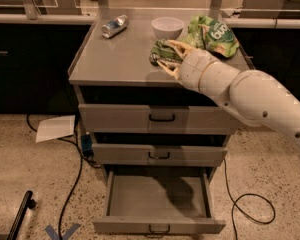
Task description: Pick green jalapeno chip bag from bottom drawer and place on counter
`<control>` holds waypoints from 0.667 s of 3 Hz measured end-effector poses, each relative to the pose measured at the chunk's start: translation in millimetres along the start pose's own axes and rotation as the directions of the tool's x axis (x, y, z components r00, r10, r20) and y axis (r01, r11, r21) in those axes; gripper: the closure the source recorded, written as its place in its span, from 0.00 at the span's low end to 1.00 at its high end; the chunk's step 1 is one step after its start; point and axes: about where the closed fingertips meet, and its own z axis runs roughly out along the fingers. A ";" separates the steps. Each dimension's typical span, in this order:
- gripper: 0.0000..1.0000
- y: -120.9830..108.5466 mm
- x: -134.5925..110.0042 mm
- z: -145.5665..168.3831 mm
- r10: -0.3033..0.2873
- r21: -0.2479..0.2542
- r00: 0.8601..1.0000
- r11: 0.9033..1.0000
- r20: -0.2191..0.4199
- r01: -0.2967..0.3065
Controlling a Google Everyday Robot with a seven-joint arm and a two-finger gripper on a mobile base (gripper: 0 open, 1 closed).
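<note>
The green jalapeno chip bag point(159, 53), small, crumpled, green and white, is held above the counter point(120, 59) right of its middle. My gripper point(166, 55) reaches in from the right with its fingers point(176, 44) above and below the bag, closed on its right end. The bottom drawer point(157, 198) is pulled fully open and nothing shows inside it. My white arm runs from the lower right across the cabinet's right front corner.
A white bowl point(168, 27), a lying silver can point(114, 26) and a larger bright green bag point(213, 34) sit at the counter's back. The two upper drawers point(160, 118) are shut. Cables point(72, 184) and a sheet of paper point(55, 128) lie on the floor.
</note>
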 end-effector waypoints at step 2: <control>1.00 -46.2 51.4 42.5 0.024 -0.032 1.000 0.999 -0.008 -0.024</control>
